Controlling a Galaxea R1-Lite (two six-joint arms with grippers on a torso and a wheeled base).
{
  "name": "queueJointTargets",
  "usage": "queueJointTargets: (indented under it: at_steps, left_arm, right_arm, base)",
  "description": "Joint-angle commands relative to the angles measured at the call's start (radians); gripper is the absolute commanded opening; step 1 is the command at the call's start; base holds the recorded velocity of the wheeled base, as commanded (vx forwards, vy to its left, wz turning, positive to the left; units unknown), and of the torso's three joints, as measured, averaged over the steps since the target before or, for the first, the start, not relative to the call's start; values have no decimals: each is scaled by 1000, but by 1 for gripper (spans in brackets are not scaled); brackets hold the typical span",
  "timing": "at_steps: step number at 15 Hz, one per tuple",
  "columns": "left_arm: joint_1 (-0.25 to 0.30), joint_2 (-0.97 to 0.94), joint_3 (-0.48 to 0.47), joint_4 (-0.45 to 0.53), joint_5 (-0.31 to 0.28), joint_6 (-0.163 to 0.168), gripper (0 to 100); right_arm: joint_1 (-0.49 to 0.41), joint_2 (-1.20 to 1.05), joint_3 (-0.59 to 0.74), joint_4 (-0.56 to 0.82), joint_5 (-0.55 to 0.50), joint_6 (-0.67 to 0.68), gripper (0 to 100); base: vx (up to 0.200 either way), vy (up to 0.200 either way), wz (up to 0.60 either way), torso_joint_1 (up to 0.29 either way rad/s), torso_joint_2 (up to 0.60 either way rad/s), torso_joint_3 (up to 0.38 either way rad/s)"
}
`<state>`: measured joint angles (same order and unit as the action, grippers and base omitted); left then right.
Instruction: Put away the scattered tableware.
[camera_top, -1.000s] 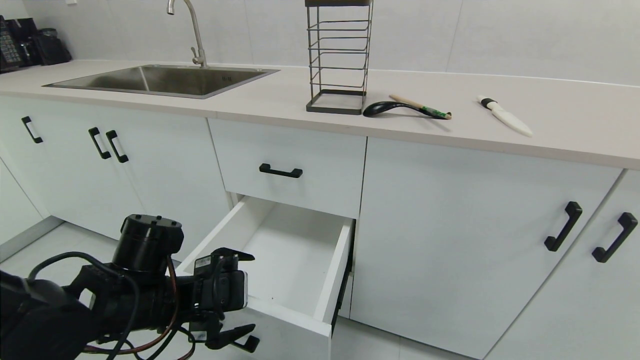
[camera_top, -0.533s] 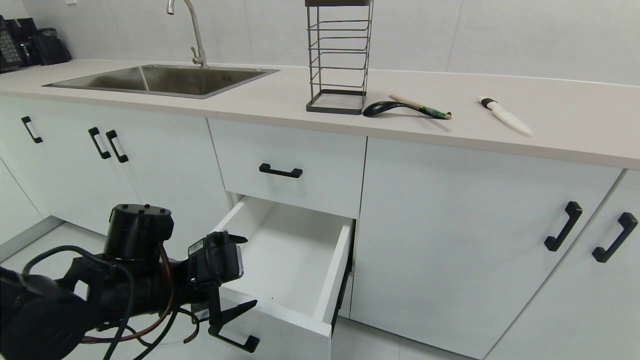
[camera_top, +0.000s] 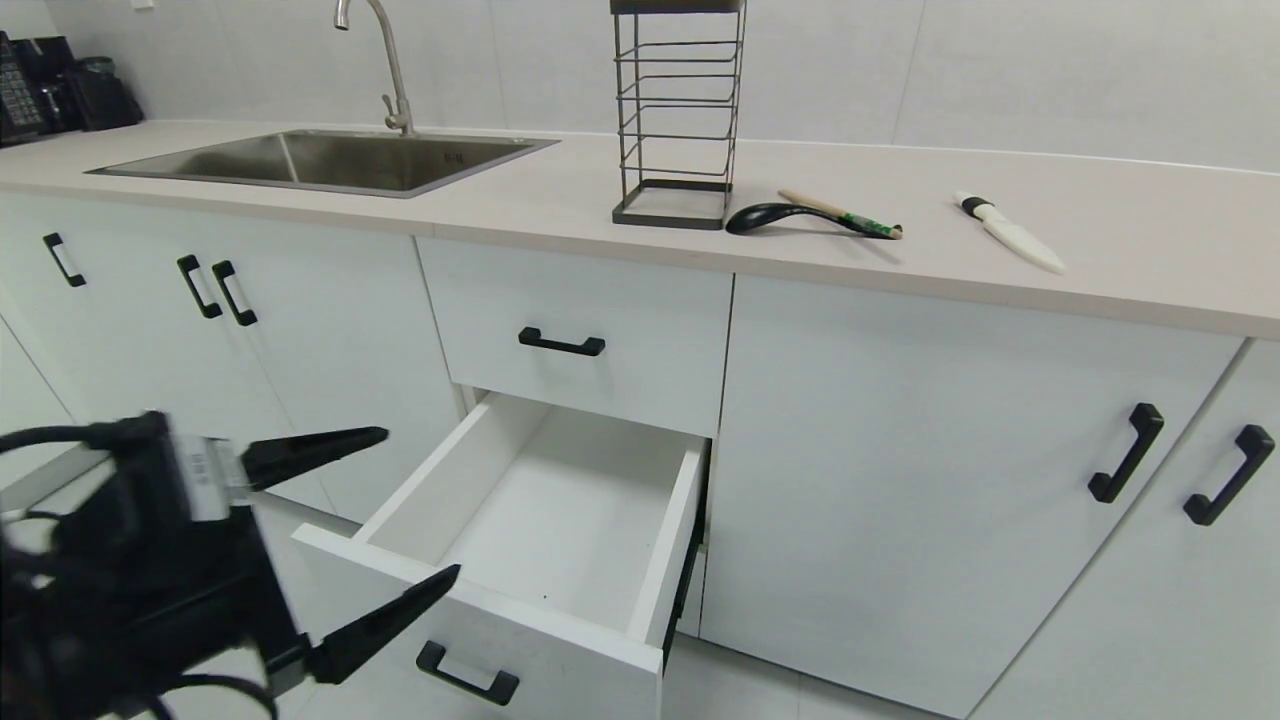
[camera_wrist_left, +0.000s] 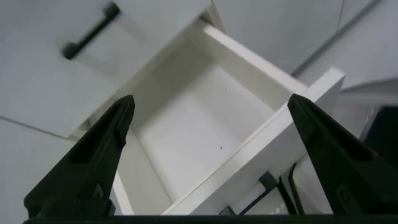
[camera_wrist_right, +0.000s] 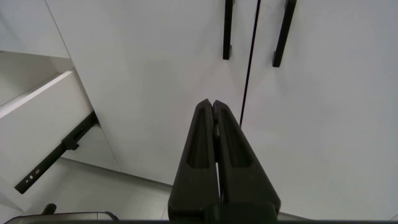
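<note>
On the counter lie a black ladle (camera_top: 790, 215), a wooden-handled utensil (camera_top: 842, 214) resting against it, and a white knife (camera_top: 1010, 234) farther right. A tall wire rack (camera_top: 678, 120) stands just left of the ladle. Below the counter the lower drawer (camera_top: 480, 597) is pulled out and bare inside, its black handle (camera_top: 467, 673) free. My left gripper (camera_top: 420, 502) hovers open at the drawer's left front corner, holding nothing. From the left wrist the left gripper (camera_wrist_left: 210, 99) frames the open drawer (camera_wrist_left: 273, 143). My right gripper (camera_wrist_right: 213, 103) is shut and empty, facing the cabinet doors.
A sink (camera_top: 320, 160) with a tap is set into the counter at the left. A closed drawer (camera_top: 640, 330) sits above the open one. White cabinet doors with black handles (camera_top: 1125, 452) run along both sides. The right wrist faces paired door handles (camera_wrist_right: 227, 28).
My left gripper has come off the drawer handle, drawn back to the left and kept its fingers spread wide. The drawer front stands as far out as before.
</note>
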<state>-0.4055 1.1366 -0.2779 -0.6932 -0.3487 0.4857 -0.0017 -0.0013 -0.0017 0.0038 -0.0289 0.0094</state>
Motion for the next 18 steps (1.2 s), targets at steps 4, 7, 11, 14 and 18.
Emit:
queueJointTargets:
  at_steps: [4,7,11,14,18]
  left_arm:
    - [260,-824,82,256,155,-335,100]
    - [381,-933,94,294,155,-331,100]
    - [399,-1045,204,284,97,-326,100]
    - [404,-1134,278,314,96,-337,100]
    - [406,-1137,278,446,252,-366,100]
  right_arm:
    - [0,1,0,-1,0,0,0]
    - [0,1,0,1,0,0,0]
    - [0,1,0,1,0,0,0]
    - [0,1,0,1,0,0,0]
    - [0,1,0,1,0,0,0]
  base:
    - [0,0,0,0,0,0]
    - [0,0,0,0,0,0]
    - [0,0,0,0,0,0]
    - [0,0,0,0,0,0]
    - [0,0,0,0,0,0]
